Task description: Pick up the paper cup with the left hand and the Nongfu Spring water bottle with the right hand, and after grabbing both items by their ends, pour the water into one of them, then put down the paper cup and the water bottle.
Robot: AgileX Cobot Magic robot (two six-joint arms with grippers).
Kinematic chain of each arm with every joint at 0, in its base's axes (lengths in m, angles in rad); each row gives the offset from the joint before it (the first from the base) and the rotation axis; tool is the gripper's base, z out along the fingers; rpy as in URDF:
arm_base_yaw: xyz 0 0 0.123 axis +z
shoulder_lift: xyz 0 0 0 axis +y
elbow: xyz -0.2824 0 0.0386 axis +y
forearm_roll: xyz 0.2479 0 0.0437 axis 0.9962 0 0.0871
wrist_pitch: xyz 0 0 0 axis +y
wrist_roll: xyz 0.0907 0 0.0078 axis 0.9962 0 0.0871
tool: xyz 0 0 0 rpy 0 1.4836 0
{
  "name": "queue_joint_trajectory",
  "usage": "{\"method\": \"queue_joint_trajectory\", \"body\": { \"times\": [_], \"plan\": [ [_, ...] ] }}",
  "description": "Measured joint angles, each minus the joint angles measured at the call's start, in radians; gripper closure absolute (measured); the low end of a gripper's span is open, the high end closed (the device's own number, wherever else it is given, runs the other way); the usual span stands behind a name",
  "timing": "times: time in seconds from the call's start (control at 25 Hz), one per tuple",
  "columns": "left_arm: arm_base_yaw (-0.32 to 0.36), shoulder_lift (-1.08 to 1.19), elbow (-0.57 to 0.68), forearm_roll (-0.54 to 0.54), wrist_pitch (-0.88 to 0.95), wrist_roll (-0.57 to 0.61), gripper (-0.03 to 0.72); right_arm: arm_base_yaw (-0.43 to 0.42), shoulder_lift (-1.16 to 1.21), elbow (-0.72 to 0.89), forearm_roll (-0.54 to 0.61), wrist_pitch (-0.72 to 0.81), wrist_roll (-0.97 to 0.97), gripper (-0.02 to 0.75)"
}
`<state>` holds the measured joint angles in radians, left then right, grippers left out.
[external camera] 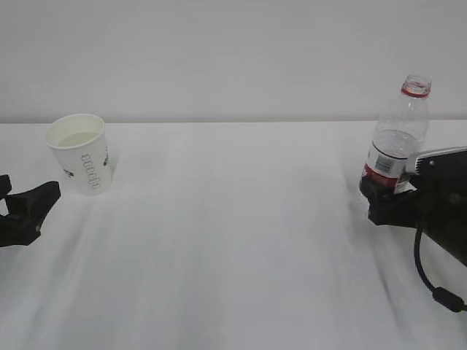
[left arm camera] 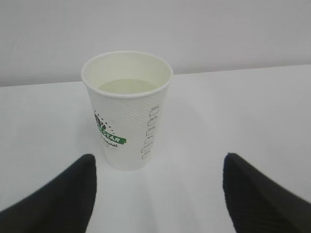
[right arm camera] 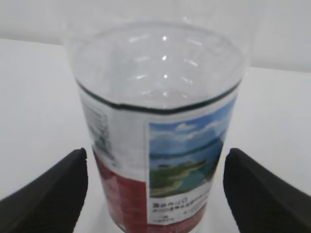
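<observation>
The paper cup (external camera: 80, 154) stands upright on the white table at the left, holding pale water (left arm camera: 127, 86) well below its rim; its green logo (left arm camera: 111, 137) faces the left wrist view. My left gripper (external camera: 29, 208) hovers in front of the paper cup (left arm camera: 127, 109), open and not touching it. At the right the Nongfu Spring water bottle (external camera: 398, 138) stands upright with no cap. My right gripper (external camera: 383, 200) is open around the bottle's labelled lower part (right arm camera: 160, 131). A gap shows on each side between the label and the fingers (right arm camera: 63, 184).
A plain white wall rises behind the table's far edge (external camera: 233, 121). The right arm's black cable (external camera: 430, 281) loops over the table (external camera: 233, 255) at the lower right.
</observation>
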<state>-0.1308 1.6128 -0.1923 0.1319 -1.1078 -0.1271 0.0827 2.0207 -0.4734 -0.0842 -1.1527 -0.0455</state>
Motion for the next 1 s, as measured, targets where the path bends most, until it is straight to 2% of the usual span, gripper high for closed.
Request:
{"method": "queue_joint_trajectory", "body": {
  "times": [0.56, 1.0],
  "plan": [
    [0.0, -0.006, 0.0, 0.001, 0.042, 0.0, 0.099, 0.0, -0.213, 0.176, 0.017, 0.0, 0.0, 0.12],
    [0.0, -0.195, 0.004, -0.017, 0.191, 0.0, 0.1, 0.0, -0.311, 0.19, 0.024, 0.005, -0.005, 0.148]
  ]
}}
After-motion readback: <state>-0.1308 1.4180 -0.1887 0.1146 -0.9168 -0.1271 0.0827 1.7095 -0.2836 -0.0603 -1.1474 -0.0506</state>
